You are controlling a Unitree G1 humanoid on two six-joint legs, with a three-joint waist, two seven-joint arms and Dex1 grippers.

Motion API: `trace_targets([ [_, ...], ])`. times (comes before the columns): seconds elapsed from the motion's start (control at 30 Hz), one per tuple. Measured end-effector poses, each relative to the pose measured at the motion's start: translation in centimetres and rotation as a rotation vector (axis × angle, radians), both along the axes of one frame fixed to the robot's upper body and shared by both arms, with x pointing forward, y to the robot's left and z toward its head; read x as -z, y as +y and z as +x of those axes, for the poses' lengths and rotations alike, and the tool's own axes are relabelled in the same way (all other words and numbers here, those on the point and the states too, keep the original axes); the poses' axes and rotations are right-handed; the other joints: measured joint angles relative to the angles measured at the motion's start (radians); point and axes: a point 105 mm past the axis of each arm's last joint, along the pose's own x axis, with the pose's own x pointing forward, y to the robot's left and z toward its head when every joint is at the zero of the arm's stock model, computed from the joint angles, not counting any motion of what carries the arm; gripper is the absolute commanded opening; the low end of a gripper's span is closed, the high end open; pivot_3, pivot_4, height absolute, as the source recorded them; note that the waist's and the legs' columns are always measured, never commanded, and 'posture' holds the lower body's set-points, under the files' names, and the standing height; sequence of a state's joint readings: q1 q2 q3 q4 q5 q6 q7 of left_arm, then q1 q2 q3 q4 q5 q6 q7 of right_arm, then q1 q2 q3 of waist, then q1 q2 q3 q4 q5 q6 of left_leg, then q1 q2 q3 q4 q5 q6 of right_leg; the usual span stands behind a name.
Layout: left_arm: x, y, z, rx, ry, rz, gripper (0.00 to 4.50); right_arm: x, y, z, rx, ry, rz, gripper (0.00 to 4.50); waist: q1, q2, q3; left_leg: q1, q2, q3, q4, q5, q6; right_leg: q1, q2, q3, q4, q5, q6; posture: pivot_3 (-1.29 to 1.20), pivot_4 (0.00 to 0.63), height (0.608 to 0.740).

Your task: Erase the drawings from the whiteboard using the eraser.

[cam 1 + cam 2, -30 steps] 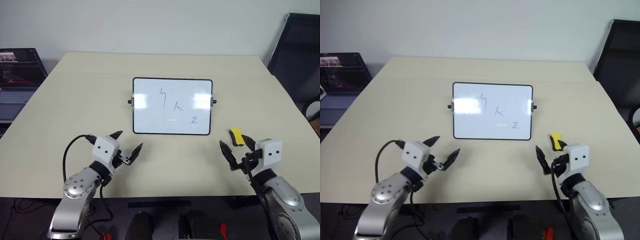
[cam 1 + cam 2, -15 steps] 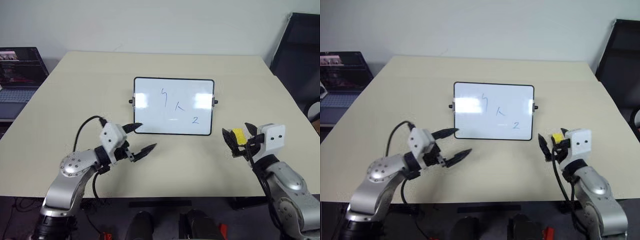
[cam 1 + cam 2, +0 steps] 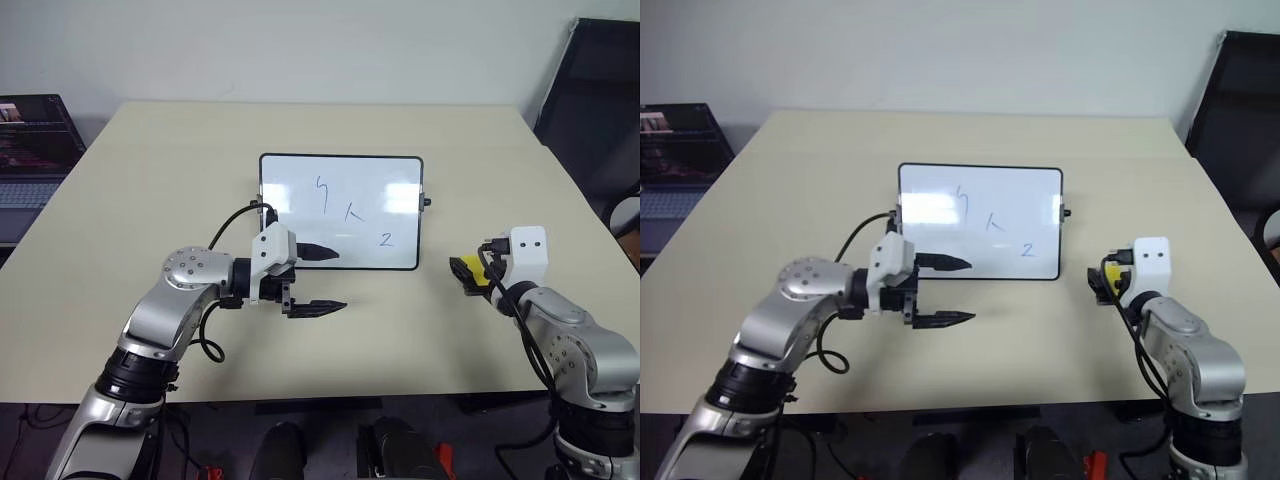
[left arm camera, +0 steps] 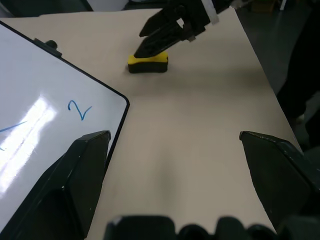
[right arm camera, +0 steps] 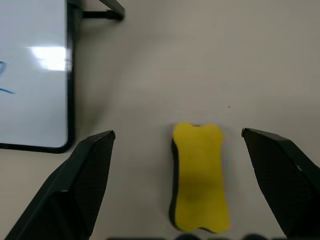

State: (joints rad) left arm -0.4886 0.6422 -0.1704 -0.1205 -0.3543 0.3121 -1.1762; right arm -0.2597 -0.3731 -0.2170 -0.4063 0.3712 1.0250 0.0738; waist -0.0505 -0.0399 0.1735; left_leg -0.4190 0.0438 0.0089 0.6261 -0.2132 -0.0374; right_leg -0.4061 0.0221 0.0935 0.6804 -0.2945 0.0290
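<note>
Item, lower left of the head view: left gripper [image 3: 318,279], black fingers spread wide and pointing toward frame right, one finger over the board's lower left corner, the other over bare table [image 3: 150,180] in front of it; contact with the board cannot be told. Item, right of centre: right gripper [image 3: 468,276], fingers spread either side of the eraser [image 3: 473,271], whose yellow block is largely masked there by the white wrist housing; in the right wrist view the eraser [image 5: 199,176] lies flat on the table between the two open fingers, untouched by either, its near end just above the frame's lower edge. Item, centre: whiteboard [image 3: 340,211], propped up, black frame, a knob at each short side, the left knob partly hidden behind the left gripper's cable. On it, the drawings [image 3: 348,211]: blue squiggle, caret stroke and "2", with glare patches to either side. Item, upper left edge: laptop [image 3: 32,150], cut off by the frame. Item, upper right: dark chair [image 3: 590,100], partly out of frame.
</note>
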Motion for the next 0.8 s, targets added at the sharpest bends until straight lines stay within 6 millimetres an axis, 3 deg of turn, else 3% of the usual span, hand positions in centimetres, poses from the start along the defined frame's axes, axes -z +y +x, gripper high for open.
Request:
trace_targets([
  [0.27,-0.6,-0.1,0.7,0.002,-0.008,0.001,4.5,1.4,-0.7,0.5,-0.002,0.039,0.014,4.45,-0.002,0.0,0.0,-0.001,0.0,0.0,0.0,-0.001,0.0,0.0,0.0,0.0,0.0,0.0,0.0,0.0,0.15,0.74],
  [0.4,-0.6,-0.1,0.7,-0.001,-0.006,0.001,4.5,1.8,-1.1,0.6,0.005,0.052,0.005,3.53,-0.002,0.0,0.0,-0.001,0.0,0.0,0.001,-0.001,0.0,0.0,0.0,-0.001,0.0,0.0,0.0,0.0,0.15,0.74],
  [0.63,-0.5,-0.1,0.7,-0.009,-0.005,-0.001,4.5,2.1,-1.1,0.6,-0.008,0.065,0.007,1.03,-0.002,0.0,0.0,-0.001,0.0,0.0,0.001,-0.001,0.0,0.0,0.0,0.0,0.0,0.0,0.0,0.0,0.15,0.74],
  [0.7,-0.4,-0.1,0.7,-0.015,-0.003,-0.002,4.5,2.1,-1.1,0.6,-0.009,0.065,0.005,0.72,-0.002,0.0,0.0,-0.001,0.0,0.0,0.001,-0.001,0.0,0.0,0.0,-0.001,0.0,0.0,0.0,0.0,0.15,0.74],
  [0.8,-0.1,0.0,0.6,-0.023,0.004,-0.004,4.5,2.0,-1.1,0.8,-0.012,0.062,0.002,0.66,-0.002,0.0,0.0,-0.001,0.0,0.0,0.002,-0.001,0.0,0.0,0.0,0.0,0.001,0.002,-0.003,0.0,0.15,0.74],
])
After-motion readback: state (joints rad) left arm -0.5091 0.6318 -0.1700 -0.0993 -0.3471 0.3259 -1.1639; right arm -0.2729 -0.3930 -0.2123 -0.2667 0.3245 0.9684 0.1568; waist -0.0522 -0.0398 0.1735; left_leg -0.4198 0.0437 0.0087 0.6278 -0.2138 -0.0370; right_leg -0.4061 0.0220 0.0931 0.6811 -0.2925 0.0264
